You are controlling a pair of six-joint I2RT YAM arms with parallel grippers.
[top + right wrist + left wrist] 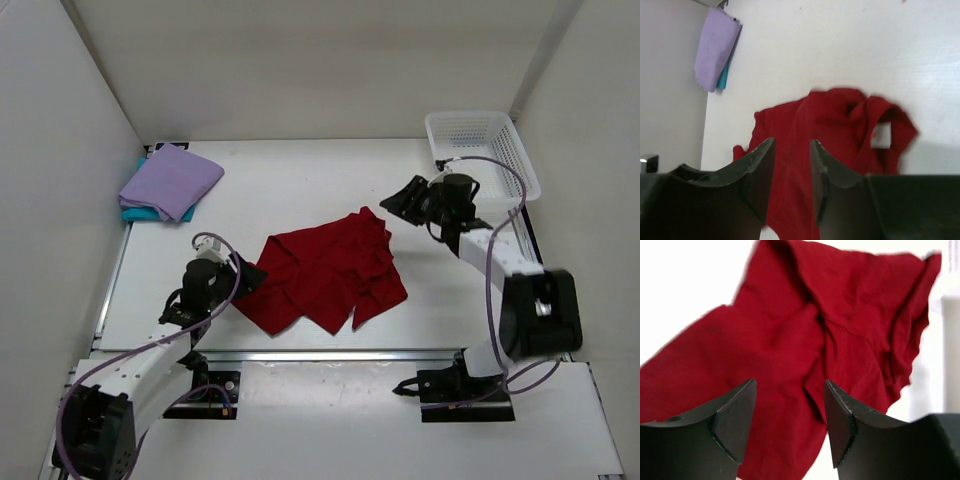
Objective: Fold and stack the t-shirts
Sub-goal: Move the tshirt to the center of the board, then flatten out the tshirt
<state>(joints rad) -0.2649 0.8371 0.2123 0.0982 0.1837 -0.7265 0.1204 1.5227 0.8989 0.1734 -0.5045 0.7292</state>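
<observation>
Though it lies spread across the middle of the counter [300,185], the dark red t-shirt [325,275] is crumpled and creased. Its long axis runs from near left to far right, and a white tag [881,136] shows. The left jaws stand wide and empty over its near-left edge. The right jaws, parted and empty, hover off its far-right corner.

White table [300,185], plain white walls [300,60] on 3 sides
</observation>
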